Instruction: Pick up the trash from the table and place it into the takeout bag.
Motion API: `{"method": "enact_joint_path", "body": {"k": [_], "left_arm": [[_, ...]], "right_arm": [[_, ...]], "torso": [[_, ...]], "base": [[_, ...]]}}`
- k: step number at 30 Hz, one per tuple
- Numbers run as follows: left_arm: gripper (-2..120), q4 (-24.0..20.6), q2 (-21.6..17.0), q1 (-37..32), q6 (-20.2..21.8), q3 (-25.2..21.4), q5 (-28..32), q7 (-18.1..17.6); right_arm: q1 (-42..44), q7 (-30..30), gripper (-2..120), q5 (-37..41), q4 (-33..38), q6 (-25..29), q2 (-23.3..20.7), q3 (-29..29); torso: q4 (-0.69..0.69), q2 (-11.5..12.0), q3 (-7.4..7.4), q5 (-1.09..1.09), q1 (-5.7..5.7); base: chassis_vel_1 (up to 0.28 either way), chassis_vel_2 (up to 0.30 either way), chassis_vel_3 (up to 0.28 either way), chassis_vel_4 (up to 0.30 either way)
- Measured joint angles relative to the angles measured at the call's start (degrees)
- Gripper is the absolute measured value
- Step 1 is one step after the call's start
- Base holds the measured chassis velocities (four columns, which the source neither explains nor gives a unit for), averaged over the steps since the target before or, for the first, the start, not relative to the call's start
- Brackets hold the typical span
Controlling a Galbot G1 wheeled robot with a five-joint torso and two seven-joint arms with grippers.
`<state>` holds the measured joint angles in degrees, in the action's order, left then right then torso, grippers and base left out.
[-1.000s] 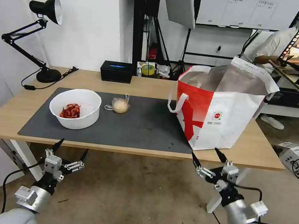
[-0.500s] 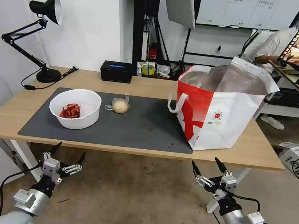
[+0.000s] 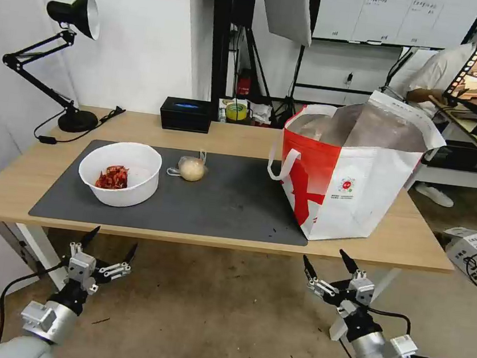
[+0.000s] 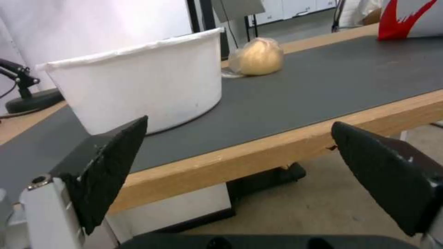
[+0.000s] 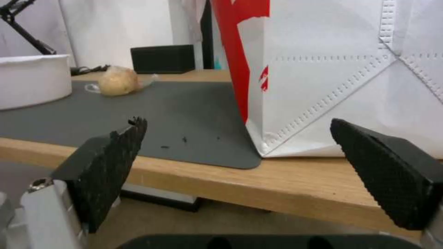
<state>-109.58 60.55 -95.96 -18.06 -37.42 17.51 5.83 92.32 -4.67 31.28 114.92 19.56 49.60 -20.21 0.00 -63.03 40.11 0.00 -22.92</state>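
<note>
I take the white bowl [image 3: 120, 172] as my landmark: it sits on the dark mat [image 3: 230, 201] of the worktop [image 3: 409, 239], red scraps [image 3: 113, 177] lying inside it, and the small clear bag with the beige lump [image 3: 191, 168] lies just beside it, towards the takeout bag [image 3: 354, 175], which stands upright and open-mouthed well apart from the bowl at the mat's far end. My left gripper [image 3: 108, 244] is held just above table height in front of the worktop's front edge, short of the bowl, its fingers spread and holding nothing; my right gripper [image 3: 325, 262] is held equally low in front of the takeout bag, also spread and empty. I judge the step in hand to be a reach for one of the two remaining pieces, and the left arm looks better placed for either. To do it well I would lift higher first, then come down over the bowl's rim, pinching one wall and keeping it level so the scraps stay in.
</note>
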Motion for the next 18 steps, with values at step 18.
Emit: {"method": "enact_joint_path", "body": {"k": [18], "left_arm": [[100,0.5,-0.9,1.2,0.2,0.1,0.6,0.0]], "right_arm": [[-14.8,-3.2,100,0.3,0.7,-6.2,-2.2,11.4]], "torso": [[0.0,0.0,0.0,-0.01,0.0]], "base": [[0.0,0.0,0.0,0.0]]}}
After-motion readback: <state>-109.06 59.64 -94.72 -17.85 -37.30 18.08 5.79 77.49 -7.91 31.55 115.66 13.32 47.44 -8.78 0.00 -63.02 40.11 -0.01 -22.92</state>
